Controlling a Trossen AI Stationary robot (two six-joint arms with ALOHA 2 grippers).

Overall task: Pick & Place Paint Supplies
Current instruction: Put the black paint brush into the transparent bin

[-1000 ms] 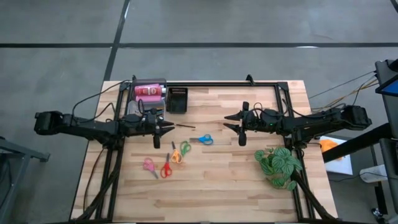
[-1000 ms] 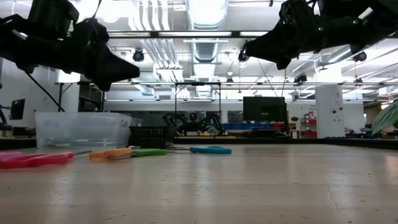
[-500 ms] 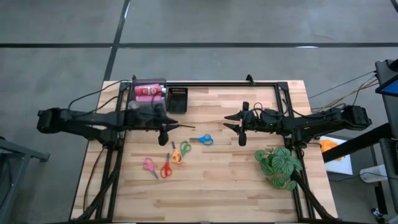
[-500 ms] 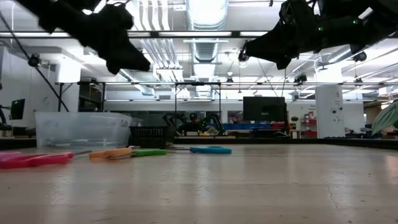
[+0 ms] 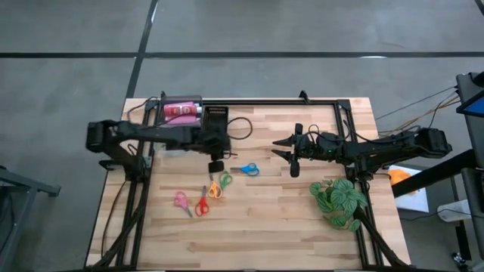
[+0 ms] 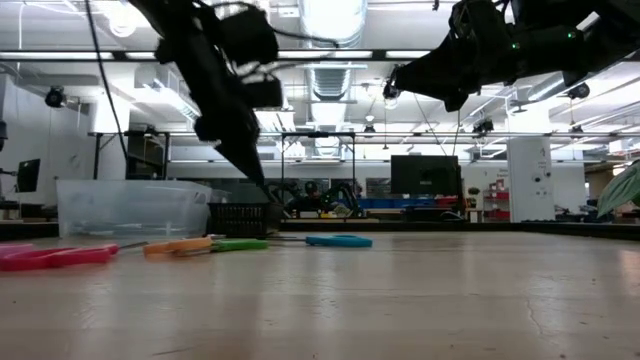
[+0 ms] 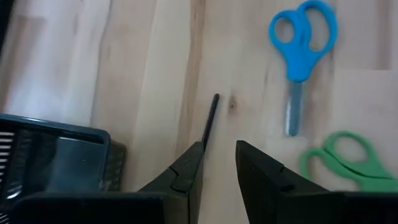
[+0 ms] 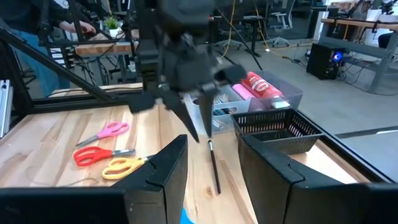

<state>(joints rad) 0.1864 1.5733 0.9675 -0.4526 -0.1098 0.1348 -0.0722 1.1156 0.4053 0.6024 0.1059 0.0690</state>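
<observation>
A thin black brush (image 7: 210, 118) lies flat on the wood beside the black tray (image 7: 62, 155). My left gripper (image 7: 219, 149) points down just above the brush's end nearest the tray, open by a narrow gap; the right wrist view shows its fingertips (image 8: 199, 135) over the brush (image 8: 214, 168). Small scissors lie flat nearby: blue (image 5: 248, 169), green (image 5: 225, 180), orange (image 5: 215, 190), red (image 5: 202, 205) and pink (image 5: 181, 202). Pink bottles (image 5: 180, 111) lie in the clear tub. My right gripper (image 5: 277, 149) hangs open above the table's middle, right of the blue scissors.
The black tray (image 5: 215, 121) and clear tub (image 6: 130, 205) stand at the table's far left, close behind my left gripper. A green leafy plant (image 5: 338, 200) sits near the right edge. Bare wood lies along the near edge. People and benches show beyond the table in the right wrist view.
My left gripper has swung toward the table's right, tipped from level to pointing down, and come down toward the black brush beside the black tray. The scissors and brush have stayed in place.
</observation>
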